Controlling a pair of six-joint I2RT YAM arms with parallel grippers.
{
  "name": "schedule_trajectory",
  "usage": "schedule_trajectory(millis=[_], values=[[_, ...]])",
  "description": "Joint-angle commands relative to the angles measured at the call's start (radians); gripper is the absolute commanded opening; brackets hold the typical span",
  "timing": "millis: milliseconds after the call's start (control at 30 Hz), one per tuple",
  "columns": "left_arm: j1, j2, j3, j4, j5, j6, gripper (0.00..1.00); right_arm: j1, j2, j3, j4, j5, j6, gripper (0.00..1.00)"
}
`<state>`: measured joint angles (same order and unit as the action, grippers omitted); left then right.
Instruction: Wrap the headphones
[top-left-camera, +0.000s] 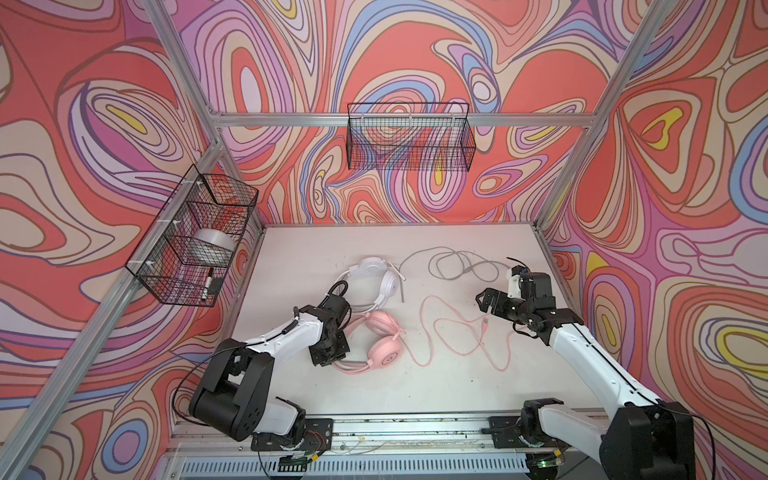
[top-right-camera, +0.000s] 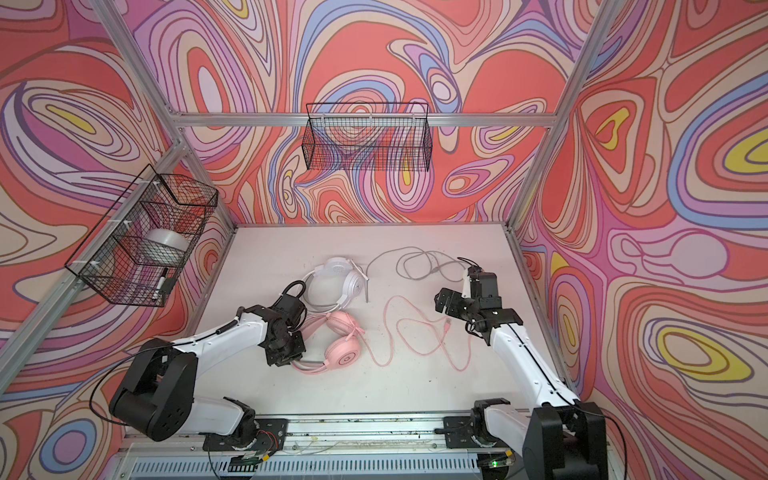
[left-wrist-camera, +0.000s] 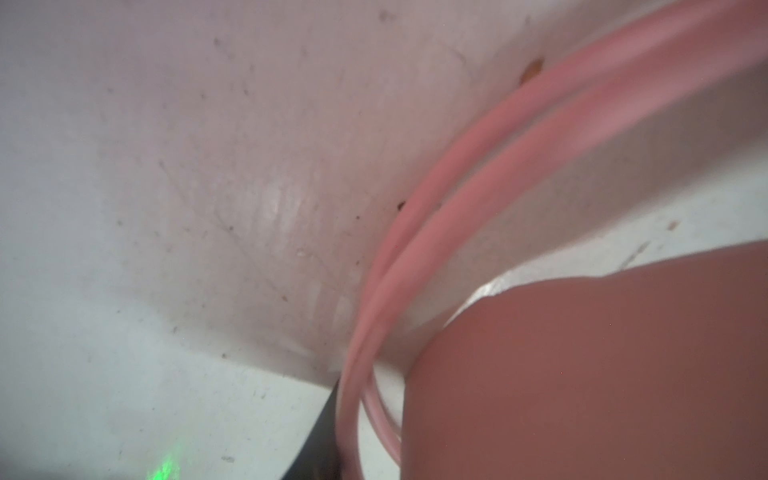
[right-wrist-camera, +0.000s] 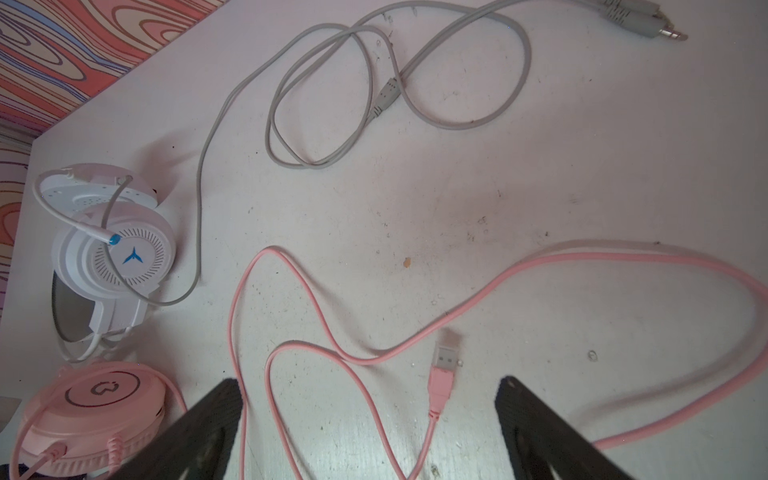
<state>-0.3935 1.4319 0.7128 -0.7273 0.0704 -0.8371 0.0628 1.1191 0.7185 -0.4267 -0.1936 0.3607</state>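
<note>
Two headsets are pictured on a scuffed white tabletop (top-left-camera: 415, 374), the pink headset (top-left-camera: 384, 345) set nearer the robot and the white headset (top-left-camera: 376, 276) just beyond it, neither yet wrapped. Their leads are spread in loose loops beside them: the grey cable (right-wrist-camera: 200, 199) farther back, the pink cable (right-wrist-camera: 519, 274) in front. The left end effector (top-left-camera: 330, 355) is lowered onto the pink headband (left-wrist-camera: 457, 199); whether it is clamped on it cannot be told. The right end effector (top-left-camera: 487, 302) is held wide open and empty above the pink loops, close to the USB plug (right-wrist-camera: 442, 370). If the headset is lifted or turned, the thin headband could slip from the fingers, and a pink loop could be dragged into the grey cable and tangled. If the plug is approached carelessly, two strands might be pinched at once. The plug and the loop crossings are shown clearly only in the right wrist view; the left wrist view shows only the blurred headband, while both arms are placed only in the top views.
</note>
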Motion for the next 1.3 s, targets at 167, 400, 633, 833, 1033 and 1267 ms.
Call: schedule_trajectory(millis=[167,400,633,833,1033,1267], values=[[-0.004,0.020,0.036,-0.047,0.000,0.017,0.00,0.008,-0.023,-0.020,-0.004,-0.005,-0.013,0.98],[-0.004,-0.076,0.102,-0.106,0.034,0.120,0.00,0.013,-0.013,-0.016,-0.033,-0.058,-0.034,0.95],[-0.005,-0.154,0.242,-0.193,0.065,0.244,0.00,0.046,0.004,-0.015,-0.037,-0.119,-0.030,0.93],[-0.005,-0.215,0.311,-0.222,0.066,0.307,0.00,0.097,0.018,-0.034,-0.012,-0.156,0.011,0.91],[-0.005,-0.251,0.337,-0.191,0.128,0.323,0.00,0.184,0.032,-0.101,0.107,-0.185,0.136,0.91],[-0.004,-0.303,0.354,-0.163,0.143,0.347,0.00,0.263,0.094,-0.112,0.165,-0.167,0.213,0.91]])
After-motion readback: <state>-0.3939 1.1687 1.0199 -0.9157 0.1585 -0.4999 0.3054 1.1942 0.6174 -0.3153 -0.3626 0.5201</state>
